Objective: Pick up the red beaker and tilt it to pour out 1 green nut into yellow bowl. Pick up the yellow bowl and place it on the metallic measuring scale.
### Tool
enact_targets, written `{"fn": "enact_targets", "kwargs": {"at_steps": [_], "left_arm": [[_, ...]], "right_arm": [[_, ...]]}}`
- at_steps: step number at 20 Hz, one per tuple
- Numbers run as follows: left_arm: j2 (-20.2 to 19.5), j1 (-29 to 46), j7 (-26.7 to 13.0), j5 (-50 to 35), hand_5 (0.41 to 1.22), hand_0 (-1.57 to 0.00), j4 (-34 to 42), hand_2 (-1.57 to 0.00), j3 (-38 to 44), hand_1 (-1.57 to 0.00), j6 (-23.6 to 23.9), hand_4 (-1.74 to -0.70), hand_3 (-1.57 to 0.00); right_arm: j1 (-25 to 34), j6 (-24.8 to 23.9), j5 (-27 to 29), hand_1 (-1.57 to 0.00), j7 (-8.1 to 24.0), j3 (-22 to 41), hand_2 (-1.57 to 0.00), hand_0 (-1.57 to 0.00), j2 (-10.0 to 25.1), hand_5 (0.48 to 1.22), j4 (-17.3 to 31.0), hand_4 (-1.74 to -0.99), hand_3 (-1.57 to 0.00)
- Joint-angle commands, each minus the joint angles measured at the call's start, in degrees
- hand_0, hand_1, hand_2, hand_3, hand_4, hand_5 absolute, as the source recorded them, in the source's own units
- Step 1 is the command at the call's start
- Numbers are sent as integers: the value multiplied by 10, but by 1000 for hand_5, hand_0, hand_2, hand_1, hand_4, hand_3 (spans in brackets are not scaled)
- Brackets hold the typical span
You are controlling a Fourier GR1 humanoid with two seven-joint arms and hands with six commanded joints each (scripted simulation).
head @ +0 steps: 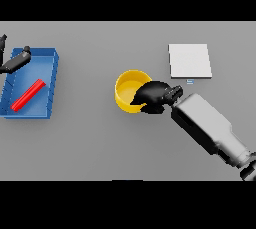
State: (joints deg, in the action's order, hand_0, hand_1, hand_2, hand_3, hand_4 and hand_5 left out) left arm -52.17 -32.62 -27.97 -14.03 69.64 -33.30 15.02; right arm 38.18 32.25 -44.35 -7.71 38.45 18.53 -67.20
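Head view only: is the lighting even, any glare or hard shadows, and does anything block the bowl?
Head view: flat, even light over the grey table, no glare or hard shadows. The right hand covers the right rim of the yellow bowl, hiding its contents. The pale scale shows little contrast. The left hand is cut by the left edge.

Single head view, looking steeply down on the grey table [90,143] from above. Robot's left falls at the picture's left. Table fills the whole width, seen from moderate height. Right arm [210,128] enters from the lower right corner. No second view.
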Motion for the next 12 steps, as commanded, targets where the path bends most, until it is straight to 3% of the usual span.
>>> {"fn": "enact_targets", "kwargs": {"at_steps": [1,5,8,12], "left_arm": [[-1,0,5,-1,724,1,6,1,1,1,0,-806,1],[-8,5,2,1,724,1,12,1,-1,1,0,-801,1],[-10,8,-1,3,721,1,19,1,-4,1,1,-798,1],[-14,3,-6,-1,722,1,20,1,-1,1,-5,-800,1]], "right_arm": [[-1,8,3,-1474,8,-1,-1424,-1480,3,1199,-11,-1711,-1176],[-1,19,21,-1531,16,-16,-1490,-1534,24,1212,-45,-1729,-1192],[12,46,40,-1551,33,-28,-1506,-1552,44,1216,-82,-1731,-1377],[34,66,56,-1563,79,-50,-1544,-1563,60,1219,-120,-1724,-1308]]}}
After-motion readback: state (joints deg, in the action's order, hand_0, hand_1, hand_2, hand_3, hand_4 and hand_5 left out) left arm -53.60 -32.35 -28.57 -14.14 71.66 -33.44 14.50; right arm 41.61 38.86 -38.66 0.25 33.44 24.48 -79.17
